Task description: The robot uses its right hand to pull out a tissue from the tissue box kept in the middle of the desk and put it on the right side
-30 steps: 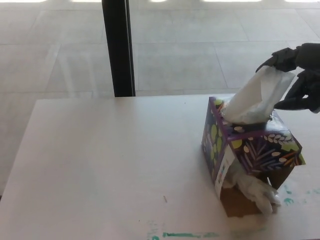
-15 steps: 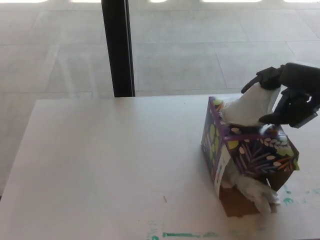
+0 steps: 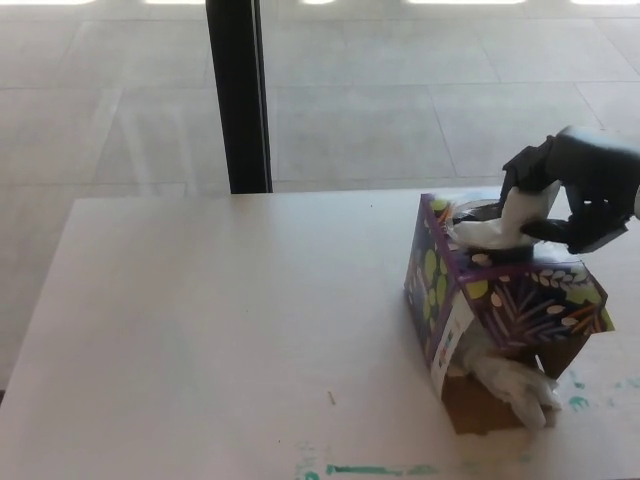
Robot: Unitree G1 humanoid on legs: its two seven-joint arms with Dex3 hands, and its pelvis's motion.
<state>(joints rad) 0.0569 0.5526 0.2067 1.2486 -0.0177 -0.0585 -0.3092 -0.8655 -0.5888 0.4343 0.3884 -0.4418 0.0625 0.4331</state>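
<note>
- A white tissue (image 3: pixel 497 226) sticks up out of the top slot of a tissue box (image 3: pixel 500 300), directly under and between the fingers of the robot's right hand (image 3: pixel 575 190).
- The black right hand is clenched around the upper part of the tissue, thumb on one side and fingers on the other, low over the box top.
- The tissue looks very light, soft and limp; it probably tears or slips if pinched only at its edge, so the bunched middle just above the slot seems the best place to hold.
- The box is purple with leaf patterns and looks like light cardboard; it may lift or tip with the pull.
- Below the hand, the box's near side is torn open, and crumpled white tissue (image 3: pixel 515 378) spills from the gap onto the desk (image 3: pixel 220 330).
- How many tissues remain inside cannot be seen.
- The left hand does not show.
- Beyond the hand, a dark post (image 3: pixel 238 95) rises from a tiled floor (image 3: pixel 400 90).
</note>
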